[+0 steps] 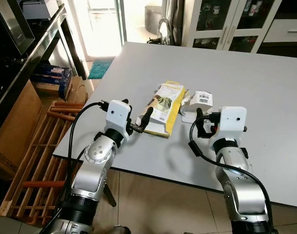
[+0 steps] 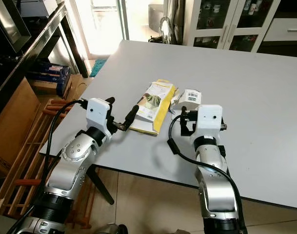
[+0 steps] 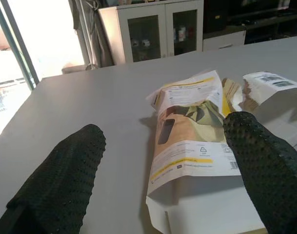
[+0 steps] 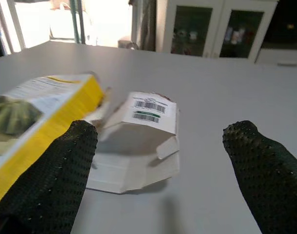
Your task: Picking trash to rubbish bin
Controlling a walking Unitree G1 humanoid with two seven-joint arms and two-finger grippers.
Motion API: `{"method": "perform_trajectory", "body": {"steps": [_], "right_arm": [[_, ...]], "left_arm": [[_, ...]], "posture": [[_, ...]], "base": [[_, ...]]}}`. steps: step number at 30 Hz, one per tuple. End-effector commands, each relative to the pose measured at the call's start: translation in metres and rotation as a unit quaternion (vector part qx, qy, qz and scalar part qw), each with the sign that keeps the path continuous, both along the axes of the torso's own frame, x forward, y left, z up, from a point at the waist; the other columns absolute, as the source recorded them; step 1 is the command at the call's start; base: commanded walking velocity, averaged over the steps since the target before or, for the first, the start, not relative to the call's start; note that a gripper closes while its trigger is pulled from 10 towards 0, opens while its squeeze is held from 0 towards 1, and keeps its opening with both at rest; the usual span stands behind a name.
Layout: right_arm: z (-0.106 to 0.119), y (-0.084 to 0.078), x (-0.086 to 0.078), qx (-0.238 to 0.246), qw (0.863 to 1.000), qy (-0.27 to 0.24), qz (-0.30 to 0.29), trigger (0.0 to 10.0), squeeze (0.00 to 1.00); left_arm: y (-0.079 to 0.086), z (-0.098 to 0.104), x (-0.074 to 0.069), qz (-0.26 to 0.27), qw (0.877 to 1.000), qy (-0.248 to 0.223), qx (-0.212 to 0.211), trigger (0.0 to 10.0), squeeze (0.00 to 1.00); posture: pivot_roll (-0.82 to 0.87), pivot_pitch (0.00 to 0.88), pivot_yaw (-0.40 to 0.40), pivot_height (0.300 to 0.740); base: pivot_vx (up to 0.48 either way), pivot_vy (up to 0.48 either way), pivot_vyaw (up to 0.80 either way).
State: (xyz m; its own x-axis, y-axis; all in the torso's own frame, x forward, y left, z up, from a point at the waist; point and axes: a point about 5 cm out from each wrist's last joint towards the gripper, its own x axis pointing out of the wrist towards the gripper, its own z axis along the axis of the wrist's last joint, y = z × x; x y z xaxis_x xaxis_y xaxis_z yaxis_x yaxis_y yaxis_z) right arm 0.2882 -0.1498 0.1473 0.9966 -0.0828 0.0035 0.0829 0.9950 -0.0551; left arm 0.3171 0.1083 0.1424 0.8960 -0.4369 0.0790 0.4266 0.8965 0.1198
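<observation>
On the smooth grey table point(image 1: 265, 87), both pebbled black hands gaped: left hand point(image 3: 163, 180) at the flat yellow-edged paper pouch point(image 1: 165, 108), right hand point(image 4: 160, 170) at the crumpled white carton point(image 4: 138, 141) at its three o'clock.

The left gripper's point(image 1: 138, 122) near finger is hiding the near left corner of the yellow food box point(image 1: 165, 108). The white carton point(image 1: 197, 103) is lying partly behind the right gripper point(image 1: 203, 123). The print on both packages is reading too small to make out.
</observation>
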Motion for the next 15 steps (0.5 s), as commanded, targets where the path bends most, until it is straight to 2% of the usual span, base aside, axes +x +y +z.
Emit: {"method": "perform_trajectory", "body": {"steps": [1, 5, 15], "right_arm": [[0.000, -0.001, 0.003, 0.017, 1.000, 0.008, -0.008, 10.0, 0.00], [-0.003, -0.003, 0.004, 0.039, 0.999, 0.018, -0.014, 10.0, 0.00], [-0.014, -0.013, 0.017, 0.027, 0.998, 0.059, -0.020, 10.0, 0.00]], "left_arm": [[0.002, 0.002, -0.001, 0.000, 1.000, -0.001, 0.003, 10.0, 0.00], [0.002, 0.003, 0.000, 0.000, 1.000, -0.002, 0.003, 10.0, 0.00], [0.005, 0.003, -0.001, 0.002, 1.000, -0.001, 0.009, 10.0, 0.00]], "posture": [[-0.03, 0.098, 0.037, 0.740], [-0.03, 0.098, 0.036, 0.740], [-0.01, 0.108, 0.044, 0.740]], "base": [[0.000, 0.000, 0.00], [0.000, 0.000, 0.00], [0.000, 0.000, 0.00]]}}
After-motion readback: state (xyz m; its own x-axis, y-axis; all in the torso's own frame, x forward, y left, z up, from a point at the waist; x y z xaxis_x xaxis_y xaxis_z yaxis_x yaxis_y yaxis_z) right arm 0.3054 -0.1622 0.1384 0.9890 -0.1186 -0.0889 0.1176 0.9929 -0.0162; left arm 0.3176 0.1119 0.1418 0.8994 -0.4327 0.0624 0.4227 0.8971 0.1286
